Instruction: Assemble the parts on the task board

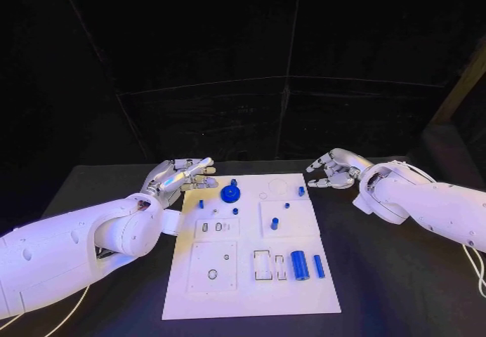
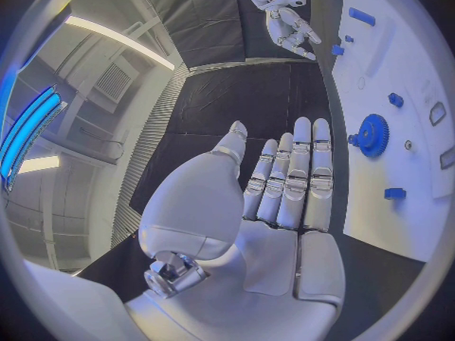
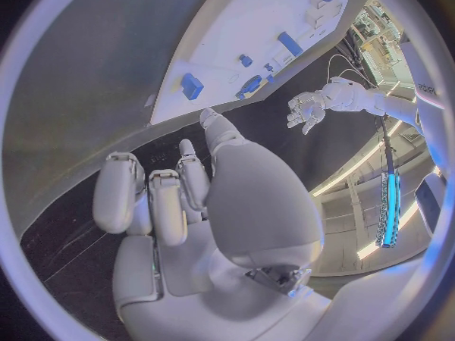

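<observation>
The white task board (image 1: 253, 281) lay mid-surface with its blue gear (image 1: 231, 194) near the far edge, the left hand (image 1: 180, 175) hovered beside it, fingers straight and empty, and the right hand (image 1: 335, 168) hung curled, holding nothing.

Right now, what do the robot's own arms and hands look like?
Both arms are smooth, glossy white shells with rounded, bulbous joints. The left hand and right hand are silver, many-fingered and segmented, with pale pads along the fingers and a broad pale palm. Thin white cables trail beside each arm, one by the right arm. No markings are legible.
</observation>
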Robot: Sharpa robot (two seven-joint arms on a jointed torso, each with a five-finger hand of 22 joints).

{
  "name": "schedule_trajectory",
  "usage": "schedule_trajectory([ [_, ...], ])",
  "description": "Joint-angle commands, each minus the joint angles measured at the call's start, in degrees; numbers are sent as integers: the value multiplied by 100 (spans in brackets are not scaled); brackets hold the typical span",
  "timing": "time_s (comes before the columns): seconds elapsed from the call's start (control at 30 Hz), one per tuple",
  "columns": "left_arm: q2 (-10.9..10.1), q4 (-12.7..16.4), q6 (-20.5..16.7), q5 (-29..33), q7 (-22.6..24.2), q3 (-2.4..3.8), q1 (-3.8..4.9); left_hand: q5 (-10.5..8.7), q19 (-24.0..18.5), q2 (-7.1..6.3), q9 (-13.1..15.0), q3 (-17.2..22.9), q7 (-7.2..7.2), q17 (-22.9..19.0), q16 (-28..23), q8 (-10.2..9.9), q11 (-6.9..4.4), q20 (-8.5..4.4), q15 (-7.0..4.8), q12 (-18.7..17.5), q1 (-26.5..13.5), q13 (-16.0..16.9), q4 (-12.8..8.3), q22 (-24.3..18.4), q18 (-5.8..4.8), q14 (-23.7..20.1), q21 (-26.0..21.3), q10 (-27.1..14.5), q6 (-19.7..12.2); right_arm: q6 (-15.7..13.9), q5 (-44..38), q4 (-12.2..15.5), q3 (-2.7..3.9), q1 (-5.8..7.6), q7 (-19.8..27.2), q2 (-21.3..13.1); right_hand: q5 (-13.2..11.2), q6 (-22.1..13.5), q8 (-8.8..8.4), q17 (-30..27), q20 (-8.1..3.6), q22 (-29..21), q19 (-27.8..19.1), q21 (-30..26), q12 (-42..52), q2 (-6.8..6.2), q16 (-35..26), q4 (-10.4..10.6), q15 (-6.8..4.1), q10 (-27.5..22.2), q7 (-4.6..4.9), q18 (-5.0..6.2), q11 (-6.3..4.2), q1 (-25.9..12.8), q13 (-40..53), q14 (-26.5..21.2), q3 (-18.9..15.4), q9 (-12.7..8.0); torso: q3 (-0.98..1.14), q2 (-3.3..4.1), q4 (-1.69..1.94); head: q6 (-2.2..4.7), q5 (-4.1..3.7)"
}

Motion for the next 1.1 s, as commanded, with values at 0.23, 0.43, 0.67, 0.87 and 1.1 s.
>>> schedule_trajectory([
  [0.23, 14, -72, 59, 32, 140, 4, 5, 31, 47, 79, 1, -4, -5, 24, -56, -23, -9, -12, 10, -36, 50, -2, -61, -18, 78, 42, -42, 19, 13, 238, 108, -157, 0, -127, 224, 41, 36, -17, -1, 918, 13, -8, -38, -25, -35, -1, -26, -86, -17, -46, 3, -78, -7, 99, 64, 459, -1, 4, -26, 3, 11, -26, -85],
  [0.43, 30, -102, 70, 32, 164, 4, 4, 31, 51, 85, 2, -1, -7, 29, -60, -24, -11, -12, 9, -38, 61, -1, -71, -21, 79, 44, -47, 24, 18, 265, 67, -241, 0, -204, 238, 144, 33, -29, -6, 929, 12, -7, -38, -25, -36, 2, -21, -96, -16, -46, 5, -78, -6, 113, 65, 462, 0, 2, -23, 3, 25, -57, -91],
  [0.67, 40, -120, 79, 32, 172, 4, 3, 31, 51, 85, 2, -1, -7, 29, -60, -24, -11, -12, 9, -38, 61, -1, -71, -21, 79, 44, -47, 24, 18, 273, 22, -332, 0, -242, 242, 256, 26, -35, -8, 939, 11, -3, -37, -23, -30, 10, -16, -101, -15, -42, 6, -79, -5, 122, 70, 464, 2, 2, -32, 5, 13, -73, -85],
  [0.87, 46, -128, 93, 32, 164, 4, 2, 31, 51, 85, 2, -1, -7, 29, -60, -24, -11, -12, 9, -38, 61, -1, -71, -21, 79, 44, -47, 24, 18, 300, 14, -380, 0, -253, 241, 329, 14, -32, -4, 947, 9, 0, -35, -22, -19, 32, -12, -102, -14, -33, 11, -79, -1, 127, 81, 466, 7, 3, -33, 3, 10, -89, -92],
  [1.1, 60, -137, 101, 32, 151, 4, 2, 31, 51, 85, 2, -1, -7, 29, -60, -24, -11, -12, 9, -38, 61, -1, -71, -21, 79, 44, -47, 24, 18, 376, -18, -421, 0, -278, 238, 402, -35, 33, 34, 969, 9, 15, -28, -14, 2, 91, -2, -128, -11, -16, 12, -83, 0, 164, 102, 472, 25, 17, -35, 2, 17, -114, -70],
])
